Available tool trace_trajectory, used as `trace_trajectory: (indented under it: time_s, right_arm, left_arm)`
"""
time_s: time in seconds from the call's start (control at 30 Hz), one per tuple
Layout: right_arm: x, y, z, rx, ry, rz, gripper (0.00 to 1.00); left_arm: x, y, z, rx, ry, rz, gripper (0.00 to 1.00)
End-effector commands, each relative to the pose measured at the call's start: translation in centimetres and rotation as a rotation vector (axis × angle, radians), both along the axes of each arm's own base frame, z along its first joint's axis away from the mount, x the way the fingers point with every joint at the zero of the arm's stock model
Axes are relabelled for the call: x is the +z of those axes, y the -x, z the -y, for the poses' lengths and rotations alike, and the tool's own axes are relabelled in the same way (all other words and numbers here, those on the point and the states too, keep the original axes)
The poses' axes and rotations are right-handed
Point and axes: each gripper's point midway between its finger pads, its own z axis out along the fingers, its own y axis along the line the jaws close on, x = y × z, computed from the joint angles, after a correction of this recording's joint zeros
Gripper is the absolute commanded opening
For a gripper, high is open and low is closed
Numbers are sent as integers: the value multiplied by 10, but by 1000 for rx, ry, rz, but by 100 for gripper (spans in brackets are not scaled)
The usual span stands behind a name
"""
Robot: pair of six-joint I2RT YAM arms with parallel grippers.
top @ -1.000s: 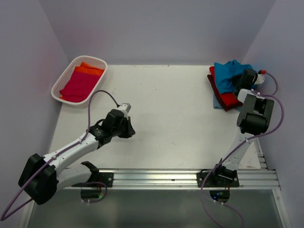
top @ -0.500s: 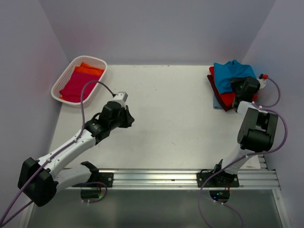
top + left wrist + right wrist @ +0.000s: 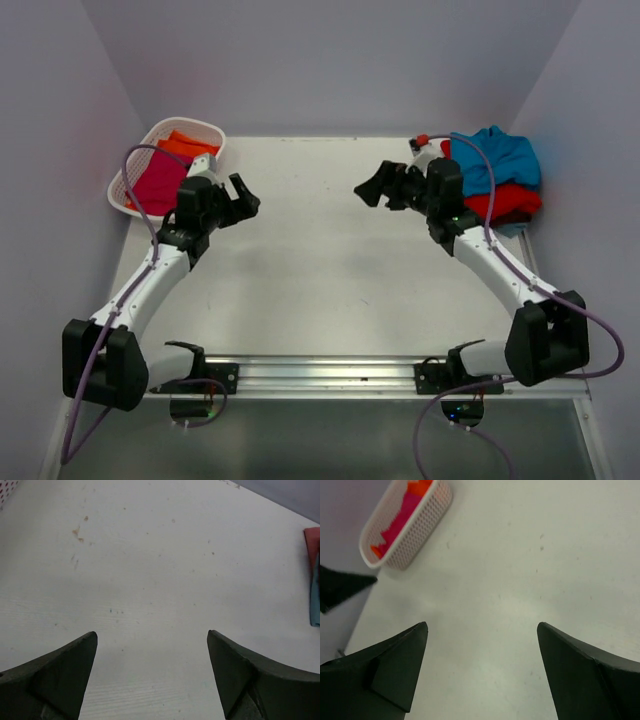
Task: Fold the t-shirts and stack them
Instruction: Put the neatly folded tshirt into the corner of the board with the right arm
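The white worktop [image 3: 330,270] fills most of the top view. The white lattice basket [image 3: 130,172] stands at its far left corner. Inside it lies a magenta t-shirt [image 3: 160,182], with an orange t-shirt [image 3: 188,146] behind it. How they are folded is hard to make out.

At the far right corner is the pile. The teal blue t-shirt [image 3: 505,155] lies rumpled on top of a red t-shirt [image 3: 505,203]. The right arm crosses the near left part of this pile and hides it, so I cannot count the layers under the red one.

The left end effector [image 3: 240,195] hangs just beside the basket with its fingers spread and nothing between them. The right end effector [image 3: 375,187] is also spread wide and empty, near the pile but apart from it.

The left wrist view shows only bare worktop between its fingers [image 3: 60,675], and some small brown stains [image 3: 77,531] that the top view does not show. The right edge cuts off a red strip and a blue-green strip of cloth.

The right wrist view looks across to the basket, whose lattice wall is clear there. A dark pointed shape [image 3: 342,586] enters from the left edge, but I cannot tell which part it is.
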Motion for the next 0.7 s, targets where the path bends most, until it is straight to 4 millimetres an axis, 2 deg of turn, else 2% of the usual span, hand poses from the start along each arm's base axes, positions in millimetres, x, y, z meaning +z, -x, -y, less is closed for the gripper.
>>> trace_trajectory:
  time_s: [0.0,0.07,0.1,0.17,0.2,0.23,0.27,0.3,0.33,0.4,0.53,0.67]
  right_arm:
    - [-46,46,1,60,268,-123,99]
    - [-58,62,-4,90,309,-153,99]
    - [-58,74,-13,126,325,-149,99]
    - [-66,86,-12,118,394,-159,99]
    - [-68,97,-19,145,423,-145,99]
    - [-70,102,-21,153,439,-144,99]
    - [-73,108,-20,157,462,-149,99]
    - [-77,115,-25,177,474,-151,99]
    - [-77,119,-25,172,479,-155,99]
    - [-81,126,-29,202,481,-161,99]
    - [-79,132,-29,187,466,-148,99]
    - [-75,134,-30,186,486,-164,99]
  left_arm:
    - [20,-22,-11,37,54,67,96]
    - [16,-30,-18,64,47,62,100]
    - [18,-33,-17,59,52,66,100]
    - [19,-37,-13,34,60,77,100]
    - [18,-34,-2,-27,87,91,100]
    - [33,-36,6,-72,110,170,100]
    - [26,-30,10,-99,126,168,100]
    - [27,-25,17,-134,145,180,100]
    - [37,-23,20,-155,158,226,100]
    - [32,-13,27,-207,176,226,100]
    - [36,-2,42,-257,179,232,100]
    - [35,1,44,-261,182,222,100]
